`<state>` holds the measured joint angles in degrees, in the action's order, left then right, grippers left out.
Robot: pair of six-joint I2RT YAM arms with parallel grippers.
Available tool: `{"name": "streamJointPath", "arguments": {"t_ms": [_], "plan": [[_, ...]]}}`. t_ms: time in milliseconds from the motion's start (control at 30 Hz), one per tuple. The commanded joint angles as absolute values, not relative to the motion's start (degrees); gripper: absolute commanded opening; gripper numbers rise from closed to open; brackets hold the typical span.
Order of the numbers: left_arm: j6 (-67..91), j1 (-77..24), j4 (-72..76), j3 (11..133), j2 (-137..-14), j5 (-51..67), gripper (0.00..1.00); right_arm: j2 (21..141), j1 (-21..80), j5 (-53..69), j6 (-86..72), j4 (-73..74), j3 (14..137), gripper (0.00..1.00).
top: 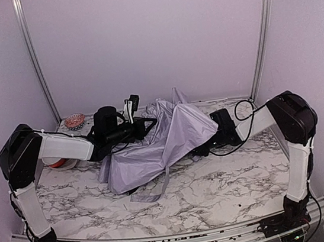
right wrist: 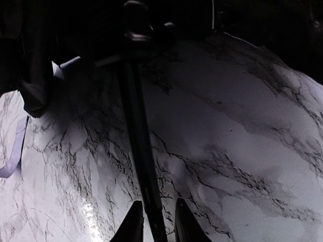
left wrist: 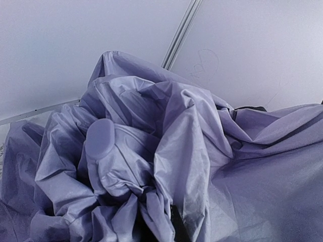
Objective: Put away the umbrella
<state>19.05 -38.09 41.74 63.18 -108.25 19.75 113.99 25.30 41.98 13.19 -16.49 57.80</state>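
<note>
Marble tabletop [top: 219, 191] carries the crumpled umbrella [top: 164, 138] near its far edge. Right fingers [right wrist: 135, 222] grip the black shaft [right wrist: 136, 126] narrowly; whether the left fingers [top: 144, 123] are wide or closed, I cannot tell. Best to gather the fabric evenly, shaft steady.

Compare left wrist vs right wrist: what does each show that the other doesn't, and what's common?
Left wrist only: the umbrella from outside, its lavender fabric crumpled, a round flat-topped lavender knob poking out of the folds, and a metal rail on the back wall.

Right wrist only: the black shaft running between the fingertips of the right tool, the marble table, and the dark underside of the fabric.

Shared: the same umbrella, seen from opposite sides. Lavender fabric shows in both.
</note>
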Motion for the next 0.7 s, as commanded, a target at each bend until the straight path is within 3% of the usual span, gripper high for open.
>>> {"name": "streamJointPath", "arguments": {"t_ms": [0, 67, 200, 233, 333, 400, 500, 667], "plan": [[17.6, -37.2, 41.2, 63.6, -109.0, 18.7, 0.0, 110.3, 25.8, 39.1, 17.2, -16.6, 58.9, 0.12], [17.5, -37.0, 41.2, 63.6, -108.6, 18.6, 0.0, 108.1, 25.7, 38.3, 19.6, -14.8, 59.4, 0.0], [17.2, -36.3, 41.2, 63.3, -106.4, 17.5, 0.0, 102.9, 25.2, 36.4, 23.9, -6.7, 62.6, 0.0], [16.6, -36.0, 41.1, 63.3, -105.5, 17.2, 0.11, 101.8, 25.1, 35.4, 26.1, -3.3, 64.1, 0.0], [14.0, -35.7, 40.8, 63.2, -102.7, 14.9, 0.61, 98.7, 24.5, 33.1, 29.7, 3.6, 66.6, 0.0], [11.6, -35.5, 40.0, 63.3, -100.6, 12.0, 0.83, 96.8, 24.2, 30.7, 31.1, 6.1, 67.4, 0.0], [7.3, -35.0, 38.1, 62.8, -94.6, 6.4, 0.98, 94.4, 23.1, 27.3, 32.3, 8.8, 68.9, 0.0], [0.0, -34.7, 36.4, 58.0, -83.2, 1.5, 0.99, 92.2, 21.5, 22.7, 32.8, 11.5, 73.2, 0.0]]}}
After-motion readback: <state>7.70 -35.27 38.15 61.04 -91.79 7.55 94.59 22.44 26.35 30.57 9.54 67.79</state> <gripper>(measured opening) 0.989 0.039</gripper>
